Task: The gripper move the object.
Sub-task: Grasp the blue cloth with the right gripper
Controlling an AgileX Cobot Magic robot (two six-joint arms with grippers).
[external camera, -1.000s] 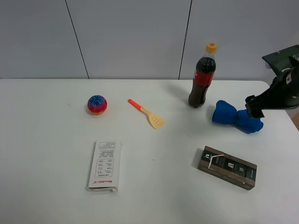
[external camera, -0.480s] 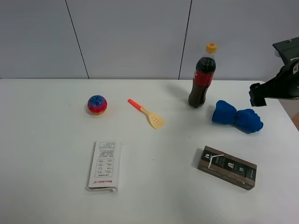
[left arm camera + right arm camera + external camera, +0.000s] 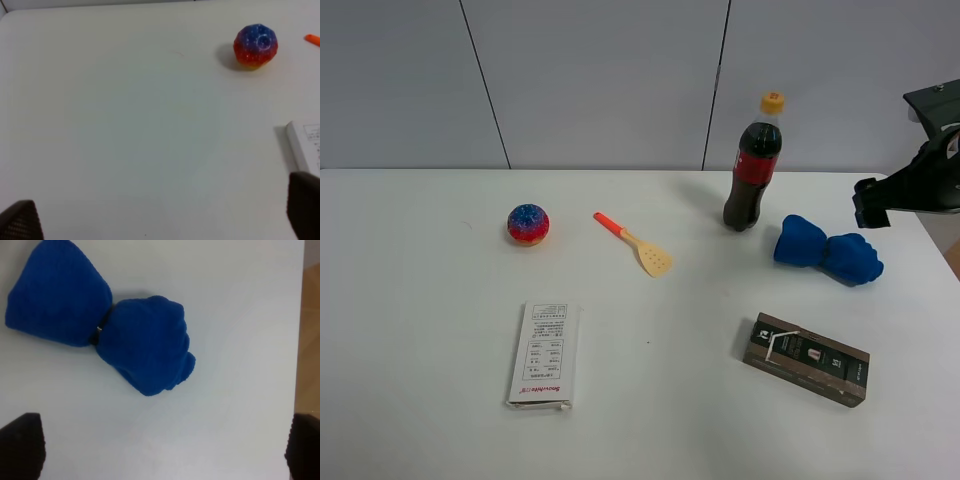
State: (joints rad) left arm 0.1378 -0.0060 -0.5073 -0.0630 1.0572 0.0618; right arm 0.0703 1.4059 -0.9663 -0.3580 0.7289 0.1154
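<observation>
The object, a bright blue soft bundle (image 3: 828, 252) pinched in the middle, lies on the white table at the right, just right of the cola bottle. In the right wrist view the bundle (image 3: 110, 330) lies below the camera, apart from the fingers. My right gripper (image 3: 868, 203) hangs above and to the right of it, near the table's right edge. In its own view the right gripper (image 3: 162, 450) is open wide and empty. My left gripper (image 3: 162, 217) is open and empty over bare table; its arm is out of the exterior view.
A cola bottle (image 3: 752, 165) stands upright left of the bundle. An orange-handled spatula (image 3: 635, 243) and a red-and-blue ball (image 3: 528, 224) lie mid-table. A white box (image 3: 545, 355) and a dark box (image 3: 806, 359) lie nearer the front. The table's right edge (image 3: 300, 340) is close to the bundle.
One second ago the right gripper was already well above the table, near where it is now. It has risen slightly up and to the right. Nothing has moved in the last half second.
</observation>
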